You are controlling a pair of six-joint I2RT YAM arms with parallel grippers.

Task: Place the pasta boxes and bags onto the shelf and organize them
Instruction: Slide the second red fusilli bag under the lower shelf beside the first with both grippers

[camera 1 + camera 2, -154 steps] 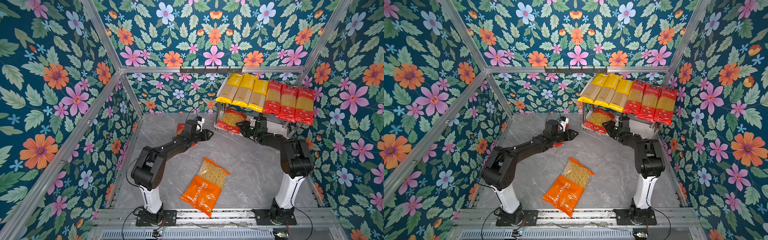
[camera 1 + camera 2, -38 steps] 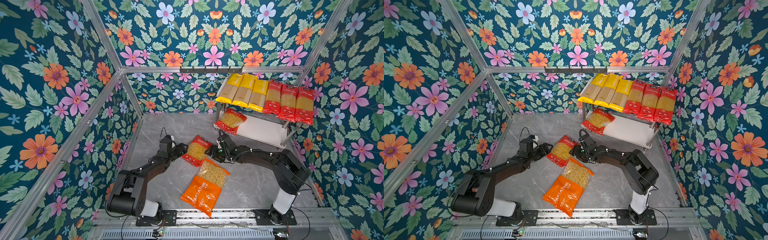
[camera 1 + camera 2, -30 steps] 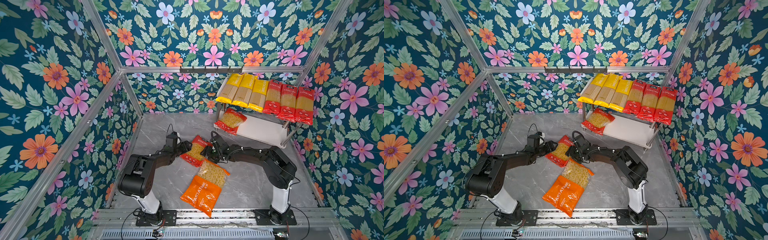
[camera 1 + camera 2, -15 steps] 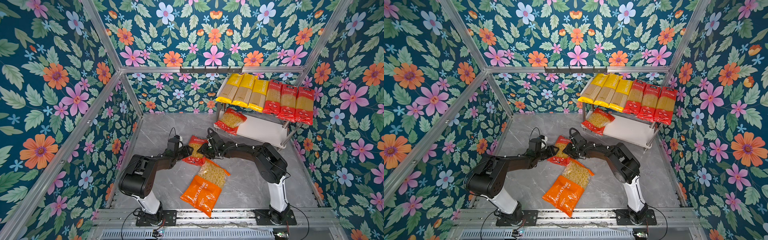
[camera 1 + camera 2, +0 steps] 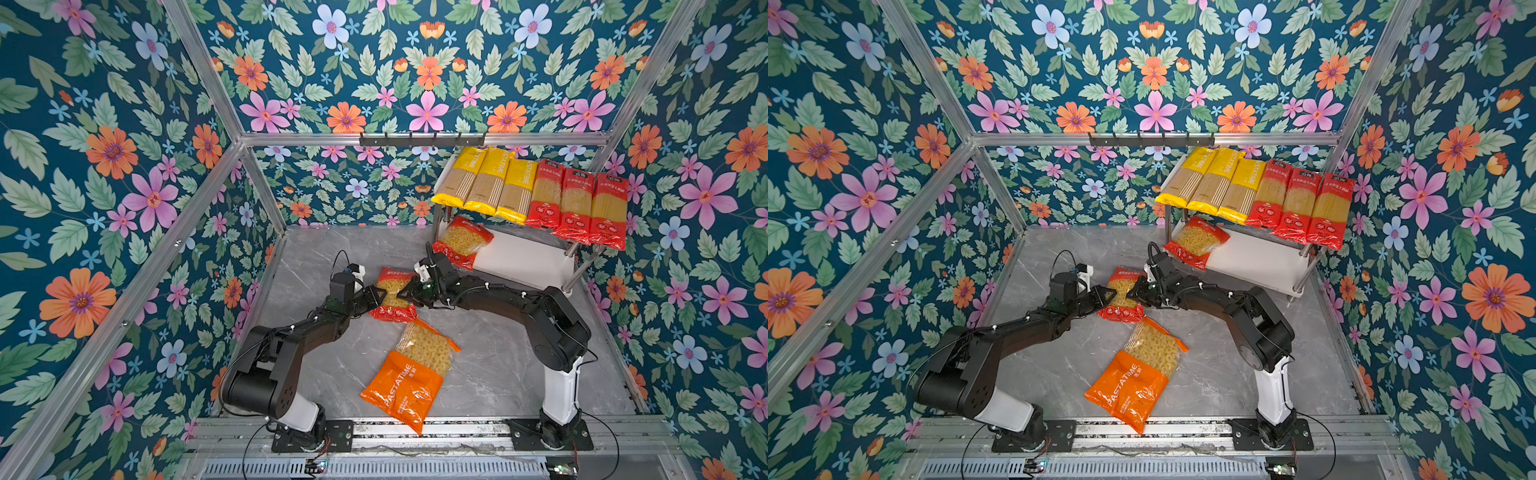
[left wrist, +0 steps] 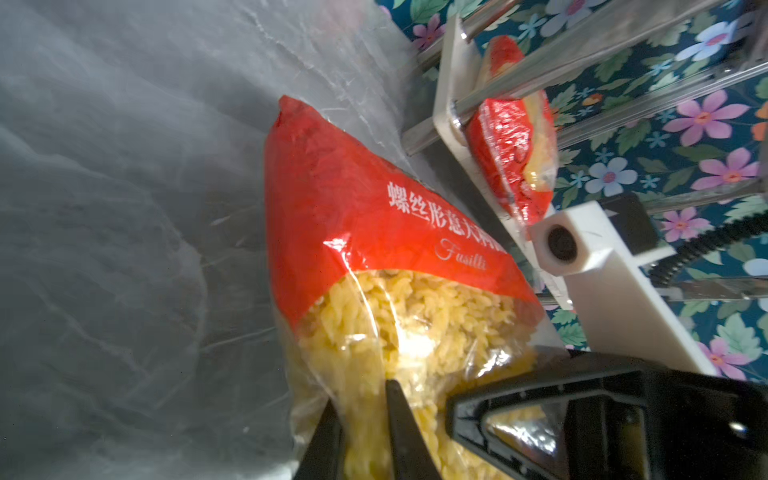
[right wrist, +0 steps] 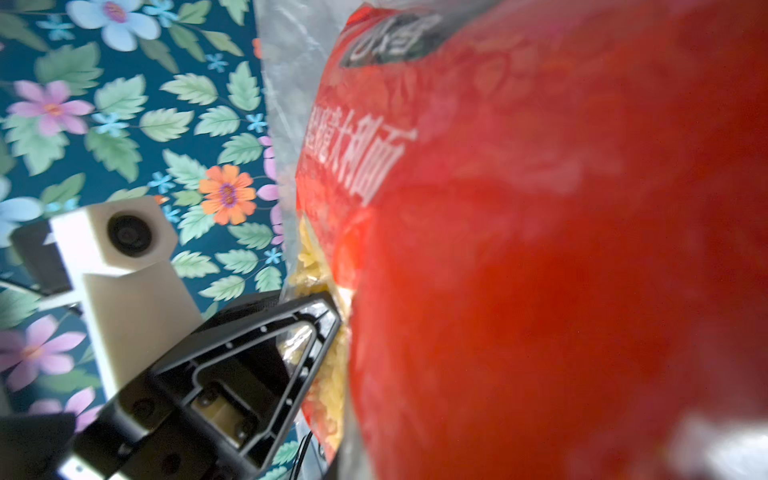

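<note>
Left tool point(image 5: 380, 296) clamped on red pasta bag point(image 5: 392, 286), right tool point(image 5: 403, 293) opposite (grip unclear); orange bag point(image 5: 409, 376) beside.

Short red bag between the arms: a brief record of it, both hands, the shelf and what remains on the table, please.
short red bag: in front of the shelf, not on it
left hand: shut on its edge
right hand: at the opposite edge, apparently shut on it
shelf: six long packs on top tier, second short red bag on lower tier
orange bag: flat on the table, untouched
</note>
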